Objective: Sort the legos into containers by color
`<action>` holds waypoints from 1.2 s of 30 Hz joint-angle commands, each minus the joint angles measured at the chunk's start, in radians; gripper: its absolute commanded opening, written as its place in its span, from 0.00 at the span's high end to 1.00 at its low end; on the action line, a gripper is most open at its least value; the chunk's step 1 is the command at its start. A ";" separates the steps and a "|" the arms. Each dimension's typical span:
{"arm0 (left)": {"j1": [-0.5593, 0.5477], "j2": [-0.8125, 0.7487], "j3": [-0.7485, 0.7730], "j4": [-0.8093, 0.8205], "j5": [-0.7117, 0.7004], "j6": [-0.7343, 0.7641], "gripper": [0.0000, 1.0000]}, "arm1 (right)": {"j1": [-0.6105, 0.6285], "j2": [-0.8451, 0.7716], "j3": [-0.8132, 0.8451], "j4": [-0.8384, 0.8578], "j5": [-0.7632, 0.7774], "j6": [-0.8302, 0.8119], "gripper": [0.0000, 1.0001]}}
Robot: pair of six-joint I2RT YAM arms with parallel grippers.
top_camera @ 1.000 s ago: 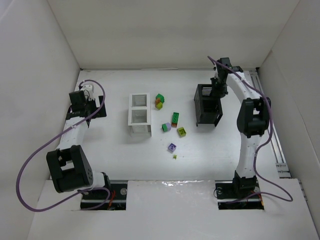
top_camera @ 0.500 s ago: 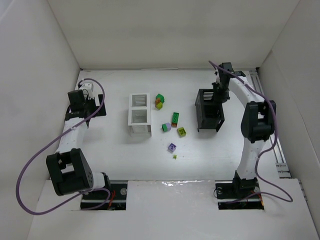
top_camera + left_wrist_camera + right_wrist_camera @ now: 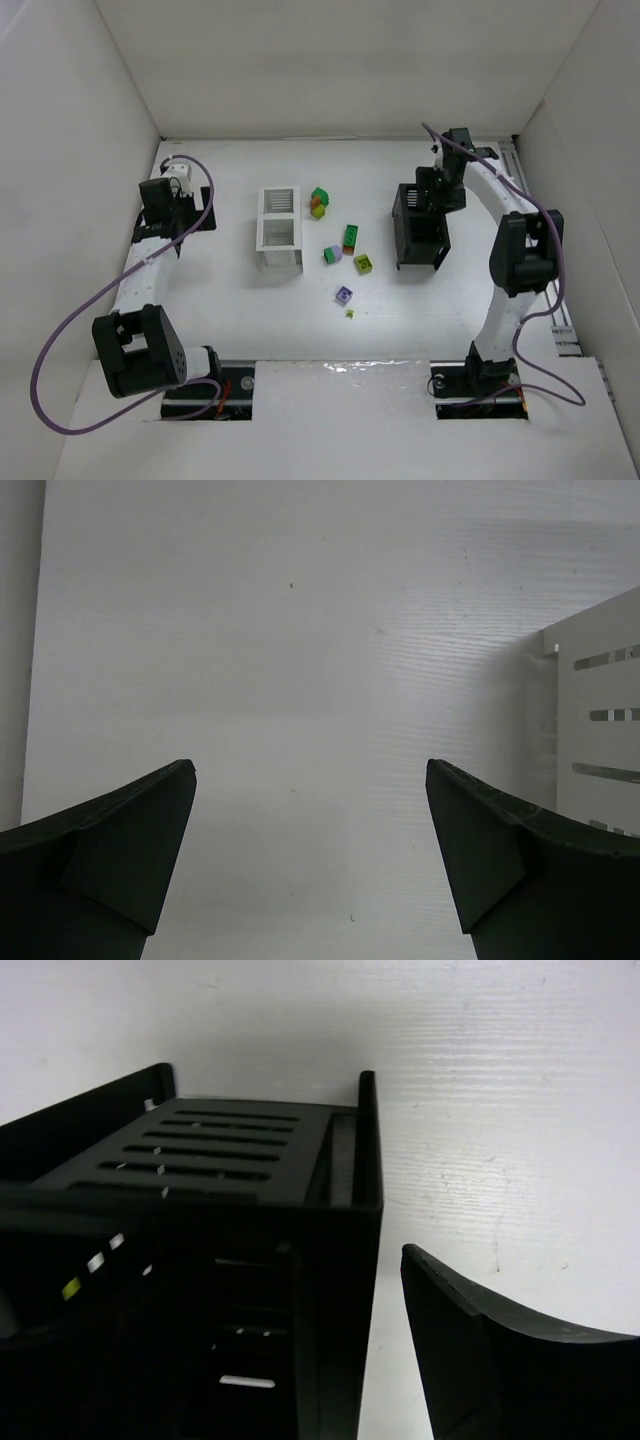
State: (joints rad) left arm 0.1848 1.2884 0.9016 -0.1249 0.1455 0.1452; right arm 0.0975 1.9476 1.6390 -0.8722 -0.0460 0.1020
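The black container (image 3: 420, 226) stands right of centre, and my right gripper (image 3: 438, 188) hangs over its far end. In the right wrist view the container's wall (image 3: 366, 1260) runs between the jaws. The right finger (image 3: 480, 1340) stands off it with a strip of table showing, so the gripper is open. The white container (image 3: 279, 228) stands left of centre. My left gripper (image 3: 310, 770) is open over bare table to its left. Legos lie between the boxes: a green-and-yellow pair (image 3: 319, 202), a green-and-red one (image 3: 351, 238), a yellow-green one (image 3: 363, 263) and a lavender one (image 3: 344, 295).
A small green-and-lavender brick (image 3: 332, 254) and a tiny yellow piece (image 3: 350, 314) also lie between the boxes. White walls close in the table on the left, back and right. A metal rail (image 3: 553, 290) runs along the right edge.
My right gripper has opened and let go of the black container's right wall. The right arm swung slightly right, and the container shifted a little with it. The left arm barely moved.
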 commanded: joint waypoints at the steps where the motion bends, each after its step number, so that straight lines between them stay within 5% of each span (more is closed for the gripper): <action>1: -0.001 -0.035 0.034 0.004 -0.004 -0.007 0.01 | -0.010 -0.117 0.045 0.038 -0.077 0.013 0.20; 9: -0.001 -0.044 0.034 0.004 -0.004 -0.007 0.01 | -0.001 -0.312 0.143 0.064 -0.269 -0.099 0.19; 14: -0.001 -0.044 0.043 -0.007 0.029 0.027 0.01 | 0.123 -0.427 0.072 0.168 -0.396 -0.359 0.19; 19: -0.001 -0.035 0.043 -0.016 0.039 0.027 0.01 | 0.292 -0.379 0.071 0.086 -0.374 -0.632 0.22; 28: -0.001 -0.054 0.043 -0.025 0.039 0.054 0.01 | 0.444 -0.334 -0.025 -0.126 -0.422 -0.893 0.38; 33: -0.001 -0.034 0.043 -0.025 0.039 0.065 0.01 | 0.541 -0.334 -0.195 -0.117 -0.257 -1.079 0.38; 36: -0.001 -0.025 0.043 -0.025 0.048 0.065 0.01 | 0.553 -0.215 -0.164 -0.157 -0.184 -1.050 0.39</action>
State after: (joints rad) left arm 0.1848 1.2785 0.9020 -0.1539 0.1772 0.1951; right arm 0.6395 1.6581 1.4399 -0.9924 -0.3286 -0.8787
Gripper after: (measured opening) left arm 0.989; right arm 0.623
